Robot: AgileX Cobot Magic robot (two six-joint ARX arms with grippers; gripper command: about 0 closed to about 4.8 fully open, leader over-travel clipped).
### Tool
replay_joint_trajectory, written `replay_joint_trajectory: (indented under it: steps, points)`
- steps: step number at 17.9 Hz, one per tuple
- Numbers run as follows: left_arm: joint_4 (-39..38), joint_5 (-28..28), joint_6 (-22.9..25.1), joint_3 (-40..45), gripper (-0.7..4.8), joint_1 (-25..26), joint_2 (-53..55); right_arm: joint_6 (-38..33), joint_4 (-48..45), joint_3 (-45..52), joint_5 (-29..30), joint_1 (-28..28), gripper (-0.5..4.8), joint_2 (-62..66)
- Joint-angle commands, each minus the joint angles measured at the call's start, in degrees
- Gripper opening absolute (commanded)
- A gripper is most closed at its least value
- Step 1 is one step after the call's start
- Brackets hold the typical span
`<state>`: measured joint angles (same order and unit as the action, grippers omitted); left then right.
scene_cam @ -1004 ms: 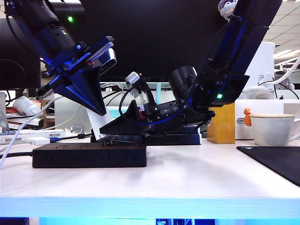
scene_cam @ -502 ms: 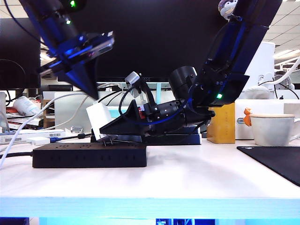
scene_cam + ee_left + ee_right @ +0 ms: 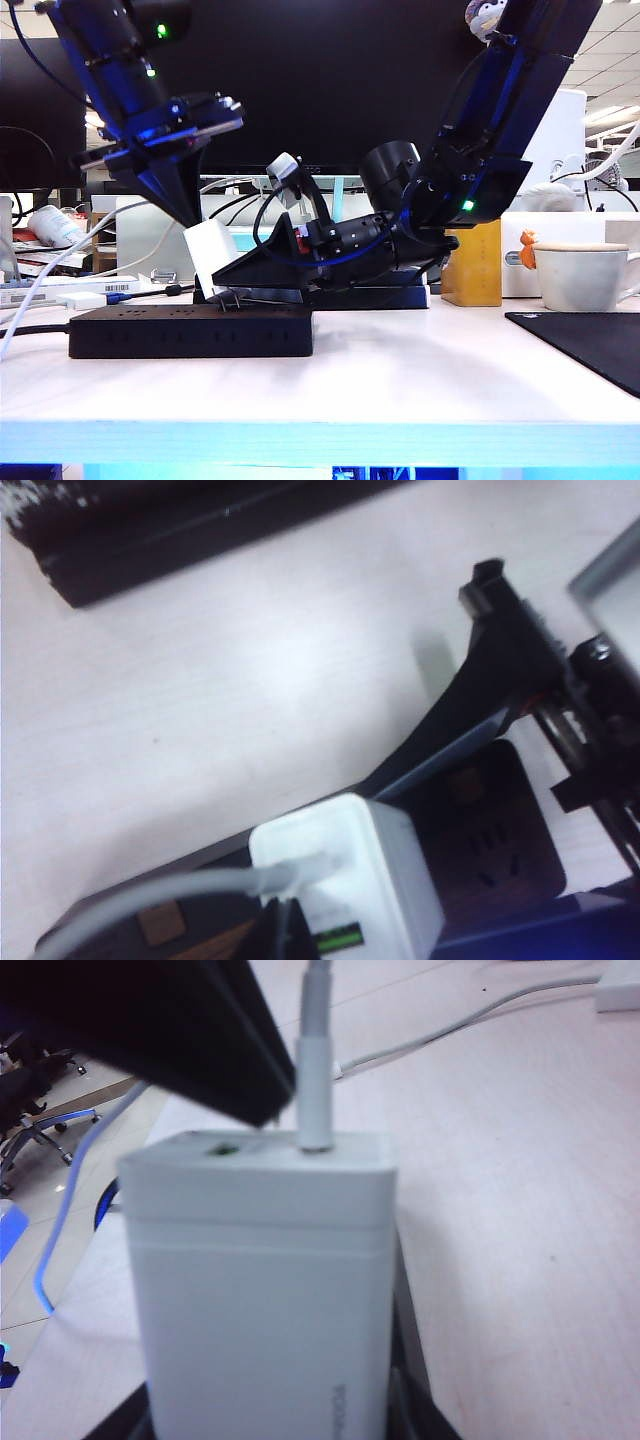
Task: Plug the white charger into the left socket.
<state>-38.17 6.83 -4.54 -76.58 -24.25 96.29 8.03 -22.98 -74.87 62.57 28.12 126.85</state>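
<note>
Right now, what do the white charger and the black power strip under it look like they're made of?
White charger: likely glossy moulded plastic; smooth faces, rounded edges, soft sheen. The right gripper is part open around it on the strip; the shut left gripper sits above. Black power strip: probably matte plastic; dull, even surface, no highlights.

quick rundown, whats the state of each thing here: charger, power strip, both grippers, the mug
white charger: tilted on the strip, prongs not fully in
power strip: flat on the table
right gripper: jaws part open around the charger, not holding it yet
left gripper: shut, tip just above the charger
mug: upright, untouched
</note>
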Motion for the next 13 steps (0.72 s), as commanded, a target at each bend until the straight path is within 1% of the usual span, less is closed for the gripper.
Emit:
replay_joint_trajectory:
  steps: [1, 2, 3, 6, 11, 13]
  points:
    - [0.4, -1.7, 0.0, -0.1, 0.13, -0.1, 0.3, -0.3, 0.0, 0.0, 0.6, 0.2, 2.83, -0.3]
    - [0.3, -3.6, 0.0, -0.1, 0.13, -0.1, 0.3, -0.3, 0.0, 0.0, 0.6, 0.2, 2.83, -0.3]
    - [0.2, -4.1, 0.0, -0.1, 0.13, -0.1, 0.3, -0.3, 0.0, 0.0, 0.6, 0.2, 2.83, -0.3]
    - [0.1, -0.9, 0.0, -0.1, 0.13, -0.1, 0.3, -0.3, 0.0, 0.0, 0.5, 0.2, 2.83, -0.3]
    - [-0.1, -0.5, -0.1, -0.1, 0.13, -0.2, 2.5, -0.3, 0.0, 0.0, 0.6, 0.2, 2.83, -0.3]
    - [-0.1, 1.5, -0.4, -0.1, 0.13, -0.2, 2.7, -0.3, 0.0, 0.0, 0.6, 0.2, 2.83, -0.3]
